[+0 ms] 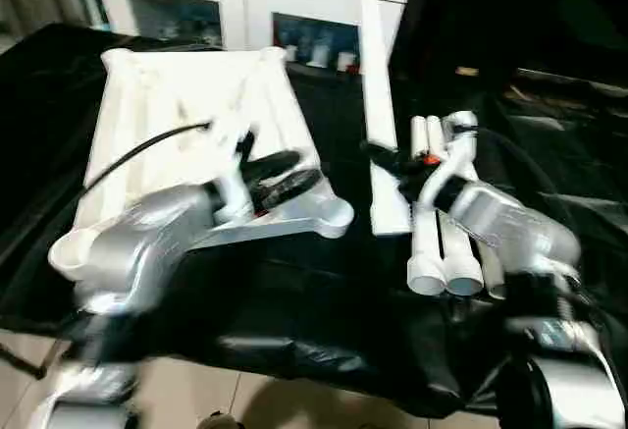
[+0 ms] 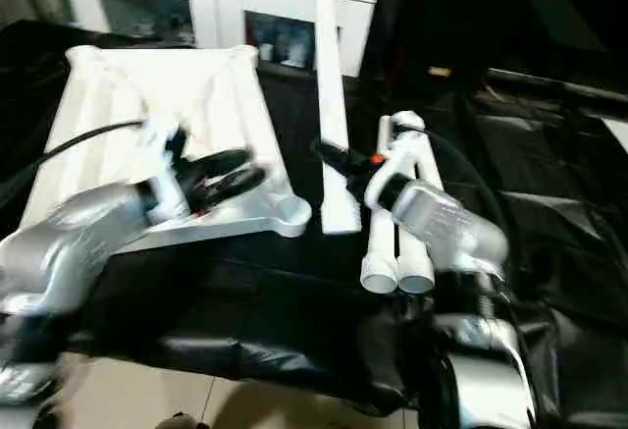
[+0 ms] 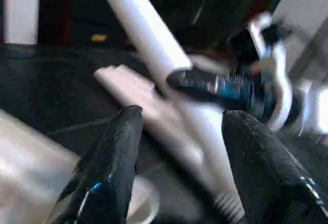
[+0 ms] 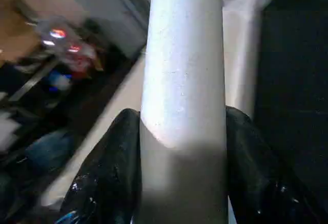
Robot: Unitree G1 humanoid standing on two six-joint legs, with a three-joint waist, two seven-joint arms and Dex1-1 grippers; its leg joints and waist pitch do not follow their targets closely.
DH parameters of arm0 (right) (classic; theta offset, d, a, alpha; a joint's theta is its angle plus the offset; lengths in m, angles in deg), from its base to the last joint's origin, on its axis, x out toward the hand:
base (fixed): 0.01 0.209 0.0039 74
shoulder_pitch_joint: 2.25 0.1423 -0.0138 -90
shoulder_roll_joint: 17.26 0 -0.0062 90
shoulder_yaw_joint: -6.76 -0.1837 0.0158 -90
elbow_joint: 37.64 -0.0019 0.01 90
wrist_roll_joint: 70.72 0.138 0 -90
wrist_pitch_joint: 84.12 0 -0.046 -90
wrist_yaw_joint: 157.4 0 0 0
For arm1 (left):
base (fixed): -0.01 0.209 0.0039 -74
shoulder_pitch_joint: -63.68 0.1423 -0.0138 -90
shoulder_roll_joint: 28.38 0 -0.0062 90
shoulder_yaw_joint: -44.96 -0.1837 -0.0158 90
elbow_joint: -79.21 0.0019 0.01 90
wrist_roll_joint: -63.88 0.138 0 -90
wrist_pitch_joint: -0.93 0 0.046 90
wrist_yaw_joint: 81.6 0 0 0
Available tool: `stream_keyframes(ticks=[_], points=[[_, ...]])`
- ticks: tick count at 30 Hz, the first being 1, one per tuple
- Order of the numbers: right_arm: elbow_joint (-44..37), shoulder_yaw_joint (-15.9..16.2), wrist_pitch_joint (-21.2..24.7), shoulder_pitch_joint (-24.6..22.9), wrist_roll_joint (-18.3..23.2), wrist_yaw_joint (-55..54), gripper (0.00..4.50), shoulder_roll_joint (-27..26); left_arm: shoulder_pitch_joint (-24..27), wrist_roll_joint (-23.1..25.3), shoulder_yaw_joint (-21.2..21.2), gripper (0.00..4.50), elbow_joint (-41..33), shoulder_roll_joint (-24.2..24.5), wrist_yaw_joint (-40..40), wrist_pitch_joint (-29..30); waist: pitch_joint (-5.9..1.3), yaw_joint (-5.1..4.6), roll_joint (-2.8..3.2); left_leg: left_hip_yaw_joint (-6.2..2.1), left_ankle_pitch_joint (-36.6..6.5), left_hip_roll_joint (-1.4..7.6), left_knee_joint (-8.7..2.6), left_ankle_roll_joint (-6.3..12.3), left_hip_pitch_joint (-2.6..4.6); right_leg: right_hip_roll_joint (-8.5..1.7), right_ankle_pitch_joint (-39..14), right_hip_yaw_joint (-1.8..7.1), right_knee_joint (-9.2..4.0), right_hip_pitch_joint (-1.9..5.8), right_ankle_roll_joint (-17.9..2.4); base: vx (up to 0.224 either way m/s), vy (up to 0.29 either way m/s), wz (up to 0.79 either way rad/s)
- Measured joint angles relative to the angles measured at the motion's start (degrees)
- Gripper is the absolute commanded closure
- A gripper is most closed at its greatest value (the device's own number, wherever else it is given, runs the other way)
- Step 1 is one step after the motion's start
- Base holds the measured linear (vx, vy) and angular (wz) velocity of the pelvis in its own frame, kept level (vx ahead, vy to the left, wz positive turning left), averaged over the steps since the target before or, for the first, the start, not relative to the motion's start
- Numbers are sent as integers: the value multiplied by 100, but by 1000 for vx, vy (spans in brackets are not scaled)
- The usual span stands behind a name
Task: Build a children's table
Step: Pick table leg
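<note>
The children's table top [image 1: 186, 105] lies upside down, ribs up, on the left of the black-draped work table. My left gripper [image 1: 304, 174] hovers over its near right corner socket [image 1: 329, 215], fingers [image 3: 110, 172] open with nothing between them. My right gripper [image 1: 378, 157] is shut on a white leg [image 1: 373, 66] that slants away toward the cabinet, its near end [image 1: 391, 215] above the cloth just right of that corner. The right wrist view has the leg [image 4: 184, 80] pinched between both fingers. Three more legs [image 1: 446, 242] lie side by side under my right forearm.
The black cloth [image 1: 324, 321] hangs over the table's near edge, with tiled floor [image 1: 196, 390] below. A white cabinet with glass doors [image 1: 245, 7] stands behind. A black cable [image 1: 147, 149] arcs over the table top from my left arm.
</note>
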Motion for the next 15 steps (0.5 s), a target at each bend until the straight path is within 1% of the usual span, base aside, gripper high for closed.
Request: stream_keyframes(ticks=[1,3,7,9,10,13,14,15], points=[[-93,10,67,-19,79,84,266,-8,-94,-142,45,139,10,-44,16,45,0,7,0,-2,0,1,0,1,1,0,0,0,0,0,0,0,0,0],[-550,24,259,-160,310,251,266,5,-300,-582,222,121,21,-247,30,220,0,15,0,-1,1,0,1,2,0,0,0,1,-1,2,0,0,0,0],[-1014,69,454,-212,559,413,266,9,-484,-1026,425,89,14,-464,37,547,-2,-4,-3,-1,2,0,1,3,2,-2,0,0,0,3,0,0,0,0],[-1204,79,536,-338,722,493,266,17,-484,-1137,509,76,10,-497,52,748,-2,5,-4,-3,2,0,0,4,2,-1,0,-2,-1,3,1,0,0,0],[-1262,82,554,-407,757,531,266,23,-485,-1134,521,59,11,-509,102,806,-2,5,-4,-4,3,0,1,4,0,-1,0,-2,-1,3,1,0,0,0],[-1387,132,618,-529,871,590,266,44,-488,-1165,553,52,17,-547,270,892,-2,8,-4,-5,5,-2,2,8,-4,-4,1,-1,-5,2,2,0,0,0],[-1452,189,636,-569,876,607,266,50,-491,-1244,598,42,21,-581,326,893,-2,9,-4,-5,5,-2,2,8,-5,-3,1,-2,-5,3,2,0,0,0],[-1524,255,658,-611,876,616,266,49,-520,-1333,642,21,28,-615,392,897,-2,12,-4,-6,5,-2,2,8,-6,-4,1,-3,-5,3,2,0,0,0]])
